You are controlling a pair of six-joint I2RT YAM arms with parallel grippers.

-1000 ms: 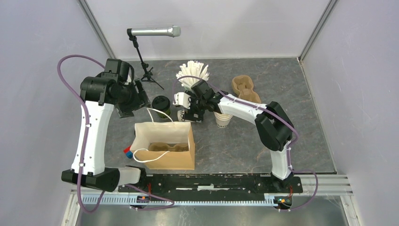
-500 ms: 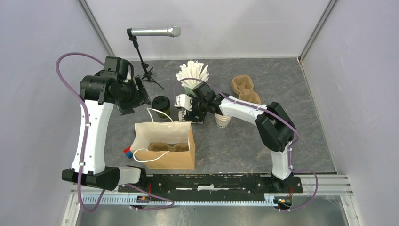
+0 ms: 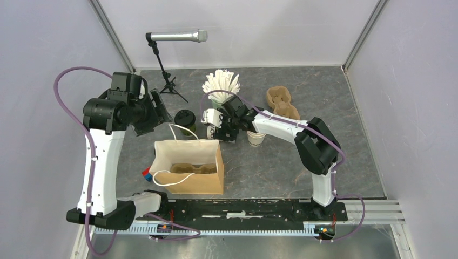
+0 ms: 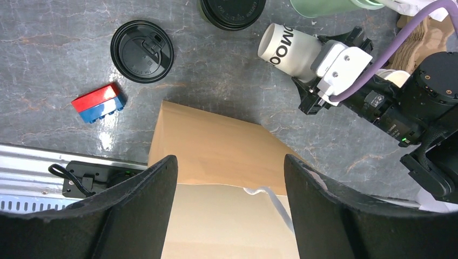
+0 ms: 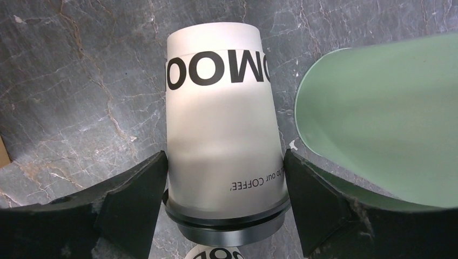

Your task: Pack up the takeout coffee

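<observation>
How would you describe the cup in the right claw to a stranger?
Find the open brown paper bag. Just behind it, the right claw holds a white cup with black letters. Unlike the upright olive-green cup nearby, it is tipped sideways.

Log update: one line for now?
right pincer shut on white cup | left pincer open, empty | green cup on table

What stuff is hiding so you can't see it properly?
White cup: right wrist view, its print wraps round the back.
Lid by the block: left wrist view looks straight down, hiding whatever is under it.
Other lid: left wrist view, cut by the top edge.
Block: top view, partly behind the bag.
</observation>
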